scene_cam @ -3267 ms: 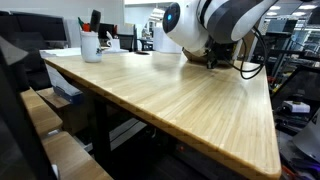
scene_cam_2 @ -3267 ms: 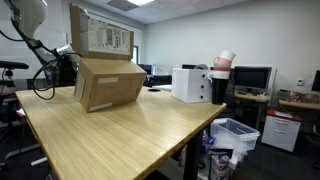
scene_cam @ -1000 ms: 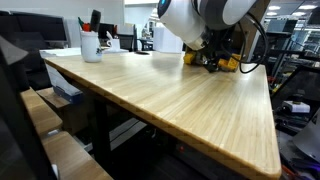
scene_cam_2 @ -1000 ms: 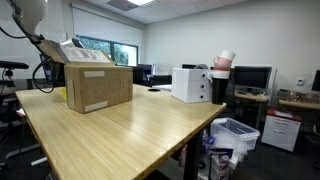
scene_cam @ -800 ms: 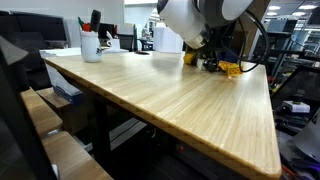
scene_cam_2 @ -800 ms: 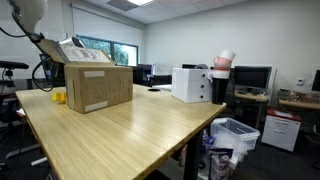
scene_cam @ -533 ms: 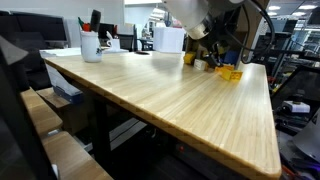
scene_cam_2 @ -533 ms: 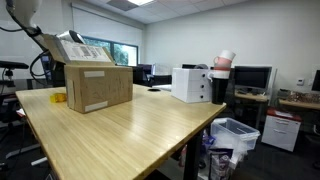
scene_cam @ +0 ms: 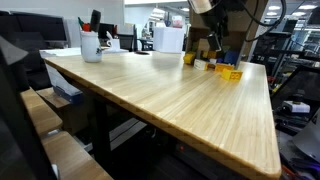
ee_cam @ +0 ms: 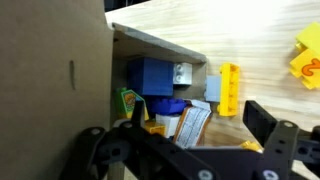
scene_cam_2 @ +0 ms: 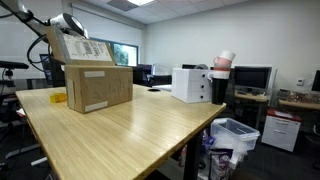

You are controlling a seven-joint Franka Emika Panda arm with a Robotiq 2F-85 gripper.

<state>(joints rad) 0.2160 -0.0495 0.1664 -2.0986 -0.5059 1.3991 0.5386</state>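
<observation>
My gripper (ee_cam: 199,118) hangs open and empty above the mouth of a cardboard box (ee_cam: 50,70) that lies on the wooden table (ee_cam: 250,40). Below the fingers lie a paper packet with a printed label (ee_cam: 195,122), a blue block (ee_cam: 150,75), a green packet (ee_cam: 127,103) and a long yellow brick (ee_cam: 228,88). A yellow toy (ee_cam: 308,55) lies apart at the right edge. In an exterior view the cardboard box (scene_cam_2: 95,85) stands with a flap (scene_cam_2: 82,48) raised, and a yellow piece (scene_cam_2: 60,97) lies beside it. Yellow pieces (scene_cam: 230,72) also show in an exterior view.
A white mug with pens (scene_cam: 91,45) stands at the table's far corner. A white drawer unit (scene_cam_2: 190,84) sits on the table's back edge. Beyond it are a monitor (scene_cam_2: 250,78) and a bin on the floor (scene_cam_2: 235,135). The table's front edge (scene_cam: 200,150) is near.
The arm has risen up and away from the box over the last second. Earlier the box was tilted in the air; now it rests on the table with toys beside it.
</observation>
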